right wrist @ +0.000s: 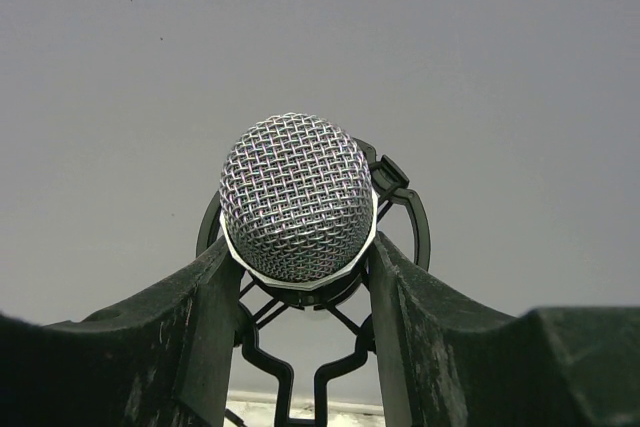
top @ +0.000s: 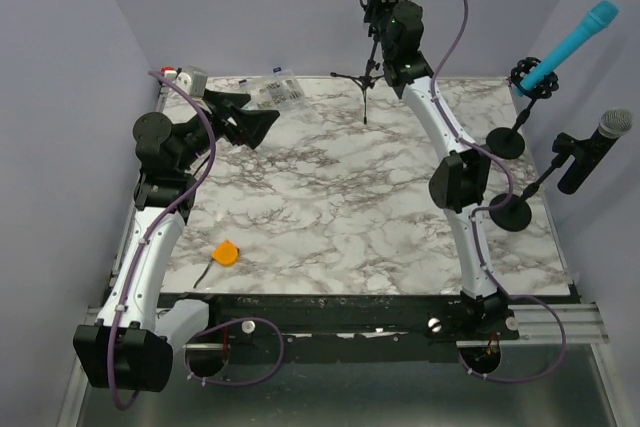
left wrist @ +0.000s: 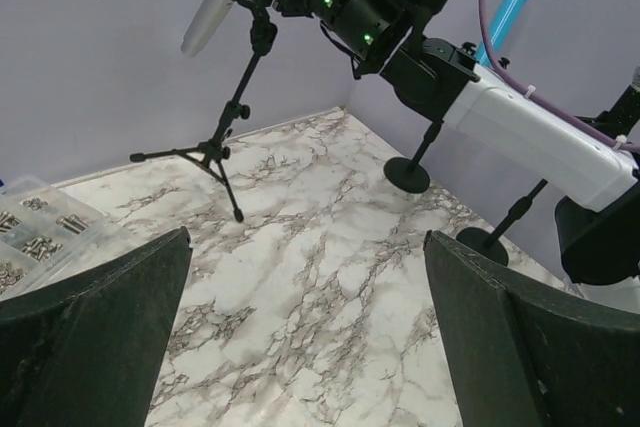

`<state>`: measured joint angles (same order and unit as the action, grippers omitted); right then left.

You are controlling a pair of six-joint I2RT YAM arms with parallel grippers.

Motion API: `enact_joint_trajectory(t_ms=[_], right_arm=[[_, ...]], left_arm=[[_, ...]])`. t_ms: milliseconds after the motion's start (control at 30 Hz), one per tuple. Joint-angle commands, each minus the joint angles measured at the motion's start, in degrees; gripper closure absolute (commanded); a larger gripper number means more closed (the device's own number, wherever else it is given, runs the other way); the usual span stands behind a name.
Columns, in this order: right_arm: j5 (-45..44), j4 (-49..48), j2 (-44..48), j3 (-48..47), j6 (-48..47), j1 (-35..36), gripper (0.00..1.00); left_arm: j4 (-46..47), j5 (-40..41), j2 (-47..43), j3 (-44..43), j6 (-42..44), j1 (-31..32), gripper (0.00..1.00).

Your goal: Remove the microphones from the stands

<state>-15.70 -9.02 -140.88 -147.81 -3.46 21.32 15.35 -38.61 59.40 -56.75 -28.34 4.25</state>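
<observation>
Because the right gripper (right wrist: 300,269) is clamped on both sides of the microphone (right wrist: 297,197), which sits in the clip atop the tripod stand (left wrist: 215,152) at the table's (top: 330,207) far edge, the grasp looks made. Next comes letting go of the microphone without tipping the light stand. The left gripper (left wrist: 305,242) hangs wide apart, idle. A parts box (top: 275,92) lies near the tripod's feet, and a blue microphone (top: 575,39) stands well apart.
</observation>
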Motion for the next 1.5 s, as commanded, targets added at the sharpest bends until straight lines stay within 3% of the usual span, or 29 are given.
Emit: enact_joint_trajectory(t_ms=[0,600,833,1033,1133,1333,1467], right_arm=[[-1.3,1.4,6.4,1.7,2.3,0.4,0.99],[0.0,25.1,16.9,4.3,9.3,1.1,0.99],[0.7,29.3,13.0,3.1,8.9,1.2,0.99],[1.0,27.8,13.6,8.1,8.5,1.6,0.99],[0.1,28.1,13.6,8.4,7.3,2.1,0.89],[0.9,28.7,12.8,8.0,6.9,2.2,0.48],[1.3,29.7,11.3,4.5,7.0,2.2,0.27]], left_arm=[[0.7,-1.2,0.2,0.1,0.6,0.3,0.02],[0.5,-1.5,0.4,-0.1,0.0,0.2,0.01],[0.2,-1.5,0.8,-0.3,0.0,0.3,0.01],[0.0,-1.5,1.1,-0.4,0.0,0.3,0.01],[0.0,-1.9,1.4,-0.6,-0.2,0.4,0.02],[0.0,-2.0,1.3,-0.6,-0.3,0.3,0.01],[0.0,-1.9,1.4,-0.6,-0.3,0.4,0.02]])
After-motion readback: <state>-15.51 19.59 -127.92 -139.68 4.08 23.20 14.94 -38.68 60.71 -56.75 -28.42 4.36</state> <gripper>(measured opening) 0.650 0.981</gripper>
